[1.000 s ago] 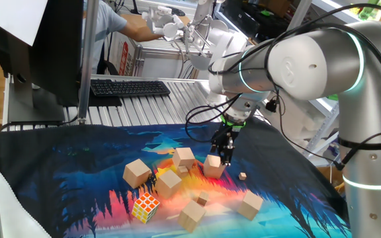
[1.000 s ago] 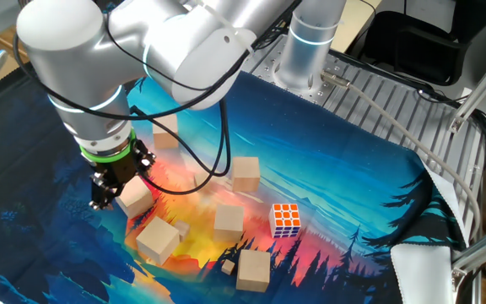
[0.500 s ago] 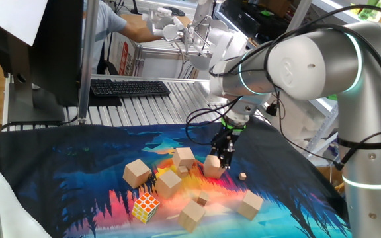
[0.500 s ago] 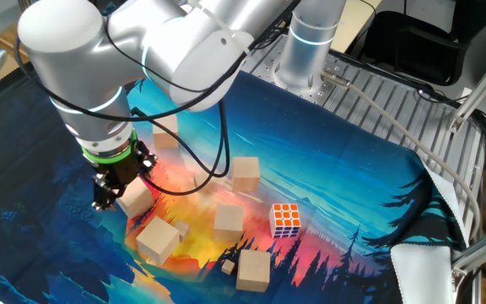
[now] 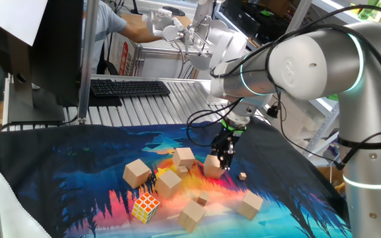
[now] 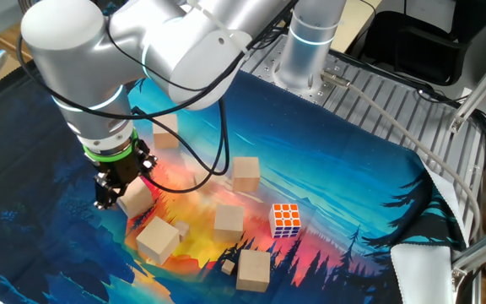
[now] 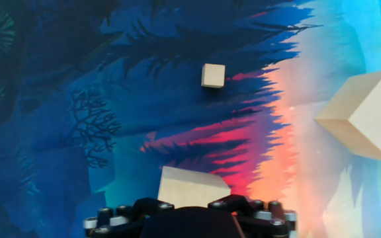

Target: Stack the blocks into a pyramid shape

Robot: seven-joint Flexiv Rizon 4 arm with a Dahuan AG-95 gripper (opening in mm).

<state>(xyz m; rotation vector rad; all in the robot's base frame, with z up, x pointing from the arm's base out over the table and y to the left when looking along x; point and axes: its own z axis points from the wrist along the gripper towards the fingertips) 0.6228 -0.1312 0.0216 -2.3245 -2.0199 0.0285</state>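
Wooden block (image 7: 192, 187) sits just under your open end effector (image 6: 118, 192); only the hand view shows that tiny cube (image 7: 213, 75) lying apart on the surface (image 7: 78, 79).

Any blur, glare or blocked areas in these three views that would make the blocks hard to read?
One fixed view: sharp, but the bright arm fills the right side, with glare on its shell. The other fixed view: arm covers the upper left; blocks are clear and cast soft shadows. Hand view: the tool body hides the bottom edge and part of the nearest block; the block at right is cropped by the frame.
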